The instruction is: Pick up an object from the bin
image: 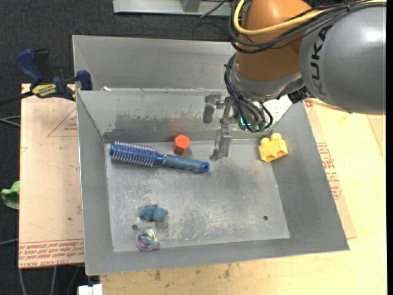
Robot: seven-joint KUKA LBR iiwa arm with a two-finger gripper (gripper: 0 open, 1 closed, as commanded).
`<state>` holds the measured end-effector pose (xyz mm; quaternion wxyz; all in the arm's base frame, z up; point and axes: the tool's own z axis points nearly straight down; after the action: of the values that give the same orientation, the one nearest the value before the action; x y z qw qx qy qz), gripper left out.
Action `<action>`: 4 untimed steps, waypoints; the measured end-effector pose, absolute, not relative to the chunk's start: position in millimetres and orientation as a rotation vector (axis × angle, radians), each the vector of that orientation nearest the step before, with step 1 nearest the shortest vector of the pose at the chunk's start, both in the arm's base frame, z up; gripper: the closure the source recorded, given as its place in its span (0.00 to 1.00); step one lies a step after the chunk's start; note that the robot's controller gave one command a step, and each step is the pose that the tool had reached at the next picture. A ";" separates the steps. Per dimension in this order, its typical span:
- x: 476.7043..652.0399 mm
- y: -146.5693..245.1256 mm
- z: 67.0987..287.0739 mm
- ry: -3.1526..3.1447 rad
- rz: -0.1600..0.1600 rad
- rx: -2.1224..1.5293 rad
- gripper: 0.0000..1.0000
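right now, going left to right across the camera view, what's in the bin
small blue lump → orange block → gripper → yellow block; blue hairbrush and shiny ball overlap others sideways, so left out

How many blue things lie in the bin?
2: a blue hairbrush lying across the left middle of the floor, and a small blue lump below it, toward the lower left. The arm may hide others at the upper right.

We see a grey arm (353,54) with black lettering, a smooth orange cover (270,42) at its wrist, yellow and black cables (295,22) looped over it, and a slim metal gripper (219,141).
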<state>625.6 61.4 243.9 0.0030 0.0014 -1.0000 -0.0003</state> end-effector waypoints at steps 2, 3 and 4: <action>625.7 187.1 101.2 -3.126 -0.006 -0.340 0.00; 614.6 201.6 109.6 -3.090 -0.003 -0.572 0.00; 615.4 192.1 68.6 -3.019 0.000 -0.863 0.00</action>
<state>615.4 192.1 68.6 0.0010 -0.2748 -0.9615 0.0000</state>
